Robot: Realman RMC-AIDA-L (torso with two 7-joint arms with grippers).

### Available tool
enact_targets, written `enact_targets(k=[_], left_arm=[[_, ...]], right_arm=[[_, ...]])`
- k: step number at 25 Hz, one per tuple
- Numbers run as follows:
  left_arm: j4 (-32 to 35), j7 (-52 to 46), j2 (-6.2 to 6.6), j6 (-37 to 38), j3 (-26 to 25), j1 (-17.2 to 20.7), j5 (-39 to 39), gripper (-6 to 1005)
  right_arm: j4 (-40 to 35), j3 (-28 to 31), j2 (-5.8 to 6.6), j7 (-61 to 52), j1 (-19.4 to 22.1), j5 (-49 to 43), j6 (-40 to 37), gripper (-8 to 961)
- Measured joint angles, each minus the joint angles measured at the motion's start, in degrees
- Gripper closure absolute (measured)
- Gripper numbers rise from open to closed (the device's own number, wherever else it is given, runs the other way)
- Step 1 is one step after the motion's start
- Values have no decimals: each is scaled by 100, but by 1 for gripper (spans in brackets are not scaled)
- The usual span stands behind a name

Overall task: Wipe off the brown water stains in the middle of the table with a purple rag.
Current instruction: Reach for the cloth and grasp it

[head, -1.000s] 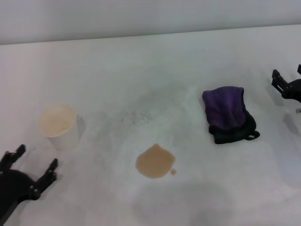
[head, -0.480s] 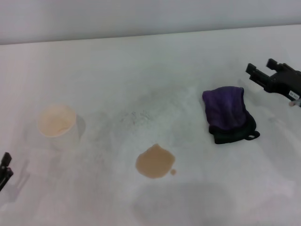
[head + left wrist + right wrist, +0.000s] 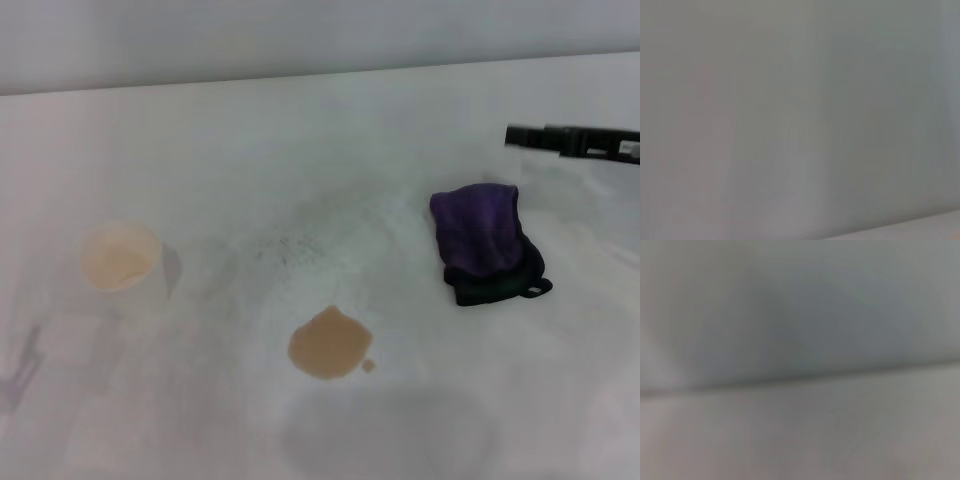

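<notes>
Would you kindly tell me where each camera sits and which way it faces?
Head: on the robot's head, looking forward and down at the table, stain, rag; right gripper shows.
Left wrist: on the left arm, facing a blank grey surface; no body visible.
Right wrist: on the right arm, facing blank surfaces; no body visible.
Shared: nothing identifiable.

You have a white table [image 3: 300, 130]. On it a paper cup [image 3: 122, 268] sits left, brown stains [image 3: 330, 343] lower centre, a purple rag [image 3: 487, 243] right.

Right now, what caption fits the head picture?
Right gripper above purple rag; brown water stains unwiped, cup on table.
</notes>
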State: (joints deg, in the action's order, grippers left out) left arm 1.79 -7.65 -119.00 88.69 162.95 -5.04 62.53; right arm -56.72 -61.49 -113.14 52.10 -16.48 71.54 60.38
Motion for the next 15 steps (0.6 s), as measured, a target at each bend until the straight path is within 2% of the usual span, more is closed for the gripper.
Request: enact_targets(k=[4,7,11,15], left_arm=[[-98,1,7,1,0,-82,6,107],[-208,-9,10,-5,0,-152,12,106],[-329,-38,19,-28,0,-271,26,106],[-472,-40,19,-40,0,-344,28,106]], right_arm=[[-696,0,-126,-1538,-479,-2011,614,202],[-869,-156,-211,-2245,-951,-3119,1174,207],[-1052,-925,-206,-3088,-1309,-3769,1525,213],[-1275,-1632,-218,-3754,-1685,-4006,1903,249]])
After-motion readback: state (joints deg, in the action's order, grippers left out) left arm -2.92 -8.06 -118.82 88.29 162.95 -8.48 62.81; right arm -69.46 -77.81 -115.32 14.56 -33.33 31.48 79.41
